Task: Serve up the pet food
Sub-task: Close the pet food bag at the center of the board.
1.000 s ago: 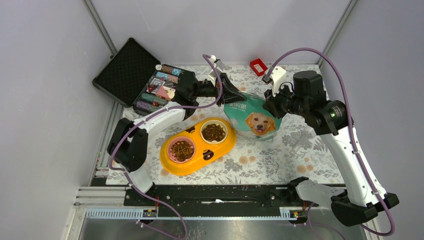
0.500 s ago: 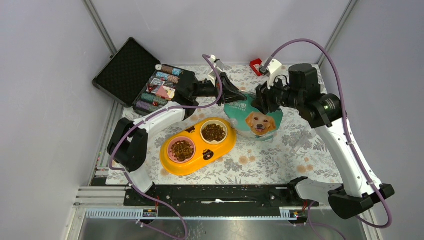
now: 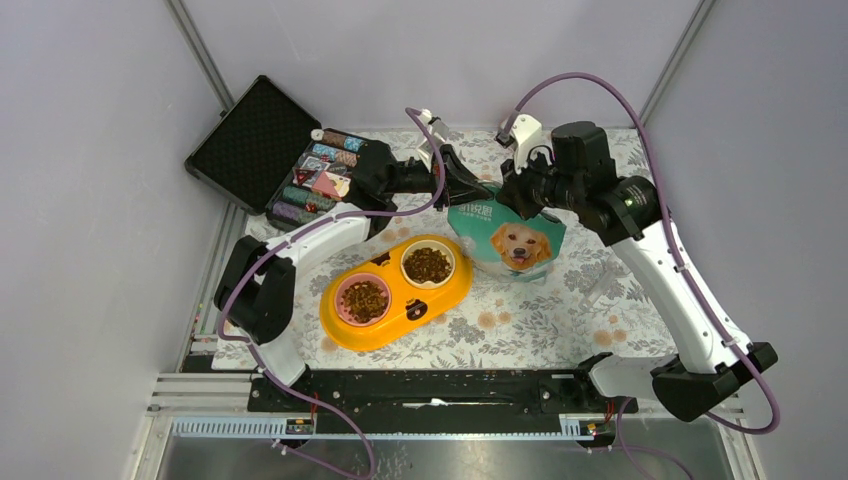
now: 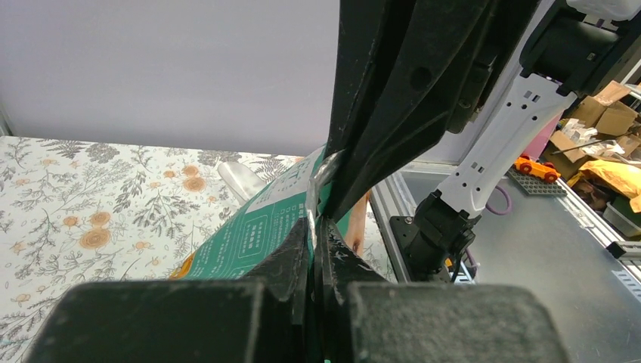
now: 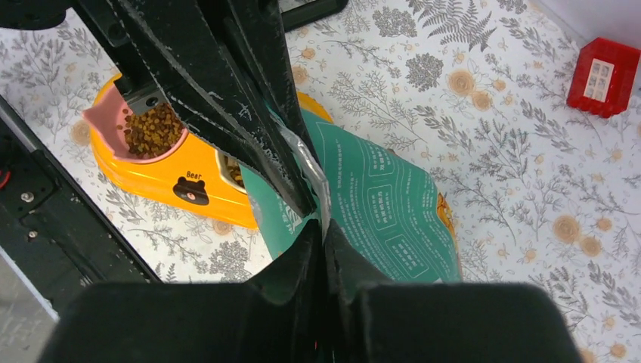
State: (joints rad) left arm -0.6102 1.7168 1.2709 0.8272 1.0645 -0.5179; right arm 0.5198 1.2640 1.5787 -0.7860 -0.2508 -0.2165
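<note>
The teal-and-white pouch (image 3: 508, 235) with a golden retriever stands upright right of the orange double bowl (image 3: 395, 290). Dark-brown kibble fills the pink cup (image 3: 364, 298) and the cream cup (image 3: 427, 264). My left gripper (image 3: 487, 192) is shut on the pouch's top edge from the left. My right gripper (image 3: 506, 195) is shut on the same top edge from the right, close against the left one. The left wrist view shows the pouch's back (image 4: 257, 231) and its silver rim pinched in my left gripper (image 4: 316, 227). The right wrist view shows the pouch (image 5: 378, 204) under my right gripper (image 5: 323, 227) and kibble (image 5: 151, 127).
An open black case (image 3: 270, 150) with colourful packets lies at the back left. A small red box (image 3: 516, 132) sits at the back edge, also in the right wrist view (image 5: 602, 76). A flowered mat (image 3: 560, 310) covers the table.
My right arm has swung left toward the pouch's top and now grips it beside the left gripper. The pouch has hardly changed. The left arm has not moved.
</note>
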